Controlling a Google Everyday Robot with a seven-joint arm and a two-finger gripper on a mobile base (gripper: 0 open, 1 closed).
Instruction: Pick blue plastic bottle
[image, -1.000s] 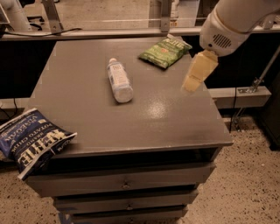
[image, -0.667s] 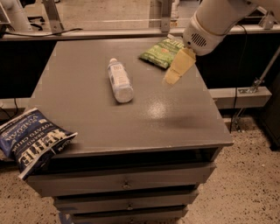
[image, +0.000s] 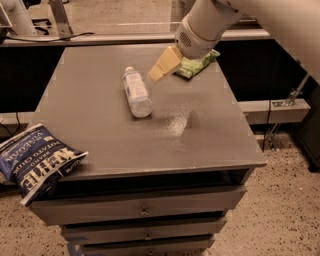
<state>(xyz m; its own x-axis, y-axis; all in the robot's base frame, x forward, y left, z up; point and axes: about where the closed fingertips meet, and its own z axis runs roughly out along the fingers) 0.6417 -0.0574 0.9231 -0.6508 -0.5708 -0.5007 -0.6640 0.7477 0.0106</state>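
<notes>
Grey cabinet top: we note a flat surface with drawers below it, carrying three loose items.
Bottle: we find the small clear plastic bottle lying on its side left of centre, toward the far half of the top. Its narrow capped end points far and its base points near. It rests on the surface and nothing touches it.
Gripper: it hangs at the end of the white arm that comes in from the far right. Its tan tip is just to the right of the bottle's capped end and appears to be above the surface rather than on it.
Gripper state: we cannot tell from this view whether it is spread or closed. It holds nothing.
Green bag: it lies at the far right of the top, partly hidden behind the arm and well apart from the bottle.
Blue chip bag: it droops over the near left edge and is not the item wanted.
Progress: we judge the approach nearly complete, with no grasp made.
Outstanding: by our reading, the gripper must still settle over the bottle's body, close across its width and lift it.
Risk: we expect a round bottle on its side may roll if nudged off centre.
</notes>
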